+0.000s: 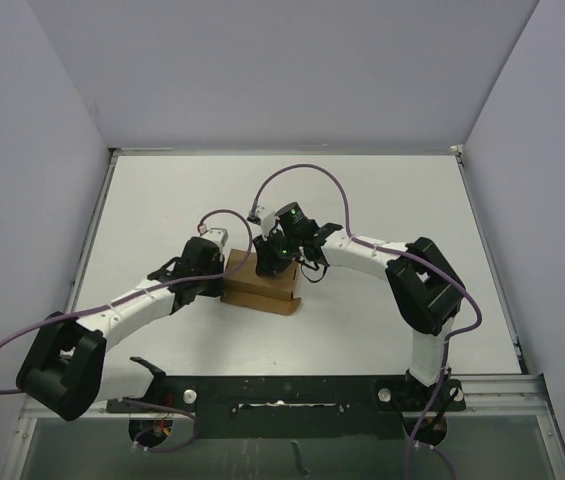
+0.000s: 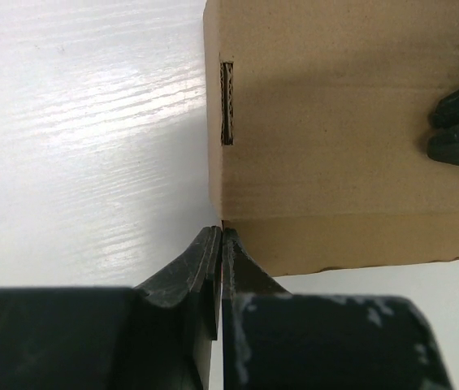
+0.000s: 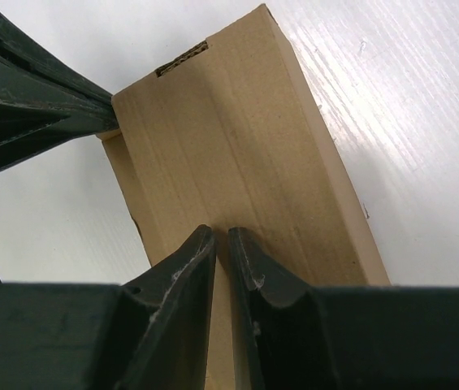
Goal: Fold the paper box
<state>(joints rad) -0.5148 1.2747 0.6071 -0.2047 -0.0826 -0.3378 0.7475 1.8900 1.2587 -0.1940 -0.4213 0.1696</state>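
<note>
Near the middle of the white table point(image 1: 392, 200), a little toward the arms' bases: the paper box point(image 1: 260, 290), brown, folded up into a low carton, its front flap still sticking out unclosed. Lies flat, long side running roughly left to right, held between the two arms' ends.

At the box's left end: the left gripper point(image 2: 220, 237), reaching in from the lower left. Fingers pressed flat together with no gap and nothing between them. Tips touching a corner of the carton's end, low down, close to the tabletop.

Just beside that corner, on the box's face: a narrow cut slot point(image 2: 227, 103), with corrugated edge showing inside.

Over the top face: the right gripper point(image 3: 222, 237), coming in from the right. Fingers nearly together, with only a slim gap between them. Tips resting on the cardboard about midway along the face. Bare cardboard visible through the gap, nothing seen pinched there.

In the left wrist view, at the right border: the other arm's dark fingers lying on the same brown face, well apart from the slot.

Above both wrists, in the overhead view: purple cables point(image 1: 302, 172) looping clear of the carton.
</note>
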